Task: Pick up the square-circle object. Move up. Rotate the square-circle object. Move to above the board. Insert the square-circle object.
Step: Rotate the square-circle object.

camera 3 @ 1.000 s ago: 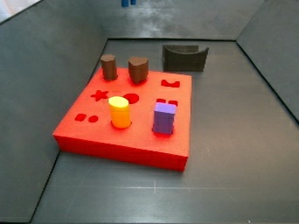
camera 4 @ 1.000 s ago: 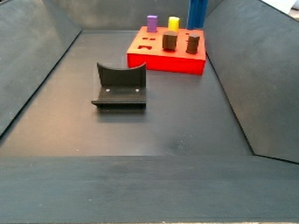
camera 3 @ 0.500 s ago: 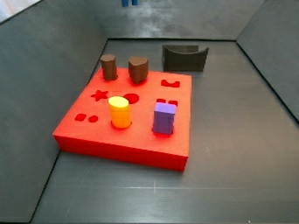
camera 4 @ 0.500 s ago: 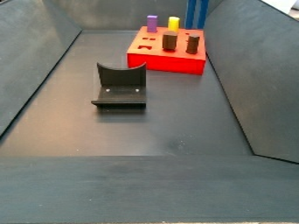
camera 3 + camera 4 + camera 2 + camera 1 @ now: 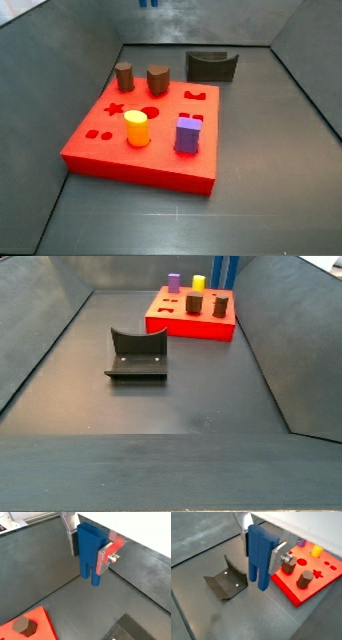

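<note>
Gripper (image 5: 260, 548) high above the floor, silver finger plates clamped on the upper body of the square-circle object (image 5: 258, 559); same hold shows in both wrist views (image 5: 91, 546). Piece hangs upright, two thin legs pointing down, well clear of everything beneath. In a side view only a blue sliver of it shows at the top edge (image 5: 227, 268), beyond the far side of the board (image 5: 191, 324); in a side view from the opposite end, just its two blue legs at the top edge (image 5: 147, 4).

Handling, by judgement: piece looks rigid and moulded, light for its height, smooth-faced, so some slip risk if the grip loosens. Hold on the blocky body is the right place; the legs look too thin to pinch and must stay free for insertion.

Below, in a wrist view: dark grey curved holder (image 5: 226, 583) on the floor, board (image 5: 308, 584) beside it with brown cylinders (image 5: 304, 580) standing on it. Side view shows the board (image 5: 134, 160) also carrying a yellow peg (image 5: 136, 128) and purple block (image 5: 189, 134).

Against the earlier side frames: nothing on the floor has shifted. Blue sliver at the top edge sits about where it was a second ago, so the arm has hardly moved, only turned the piece. Piece not yet over the board.
</note>
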Robot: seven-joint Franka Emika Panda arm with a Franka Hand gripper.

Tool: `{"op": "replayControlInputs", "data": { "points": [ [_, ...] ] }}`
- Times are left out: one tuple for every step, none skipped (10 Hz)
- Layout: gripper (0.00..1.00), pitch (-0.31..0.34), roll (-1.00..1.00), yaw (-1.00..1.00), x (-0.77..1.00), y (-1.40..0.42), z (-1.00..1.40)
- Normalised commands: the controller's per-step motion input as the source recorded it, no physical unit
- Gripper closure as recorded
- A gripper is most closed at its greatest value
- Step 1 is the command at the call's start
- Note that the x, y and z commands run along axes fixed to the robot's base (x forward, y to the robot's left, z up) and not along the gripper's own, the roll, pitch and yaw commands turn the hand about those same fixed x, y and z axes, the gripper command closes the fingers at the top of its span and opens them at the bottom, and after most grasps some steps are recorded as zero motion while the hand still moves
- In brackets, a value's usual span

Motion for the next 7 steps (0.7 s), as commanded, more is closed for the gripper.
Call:
{"op": "replayControlInputs", "data": {
  "points": [
    [1.00,0.101,-0.08,-0.19,0.00,0.00,-1.00],
    [1.00,0.084,-0.08,-0.13,0.01,0.00,-1.00],
    [1.00,0.040,-0.07,-0.10,0.02,0.00,-1.00],
    [1.00,-0.004,-0.06,-0.08,0.01,0.00,-1.00],
    [1.00,-0.030,-0.05,-0.07,0.01,0.01,-1.00],
    [1.00,-0.040,-0.04,-0.07,0.01,0.01,-1.00],
    [1.00,-0.038,-0.04,-0.06,0.02,0.01,-1.00]
  ]
}}
